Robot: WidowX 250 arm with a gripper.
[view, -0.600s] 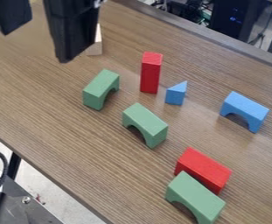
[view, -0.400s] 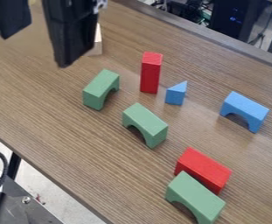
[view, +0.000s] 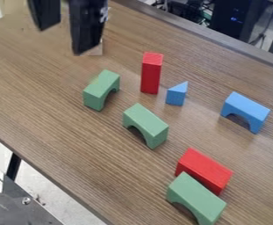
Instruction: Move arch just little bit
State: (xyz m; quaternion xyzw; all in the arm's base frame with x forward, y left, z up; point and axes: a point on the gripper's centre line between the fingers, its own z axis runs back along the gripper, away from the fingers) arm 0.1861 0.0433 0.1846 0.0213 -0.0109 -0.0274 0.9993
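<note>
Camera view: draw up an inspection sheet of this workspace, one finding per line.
Surface: brown wood-grain table.
Job's things: upper green arch, middle green arch, lower green arch and blue arch, all standing with openings down.
Clutter: upright red block, lying red block beside the lower green arch (contact unclear), blue triangular block, pale block partly hidden.
Gripper: black gripper above the table at upper left, fingers apart, nothing held.
Cables: cables beyond the far edge.
Surroundings: dark equipment with blue lights beyond the far edge; grey equipment at lower left.
</note>
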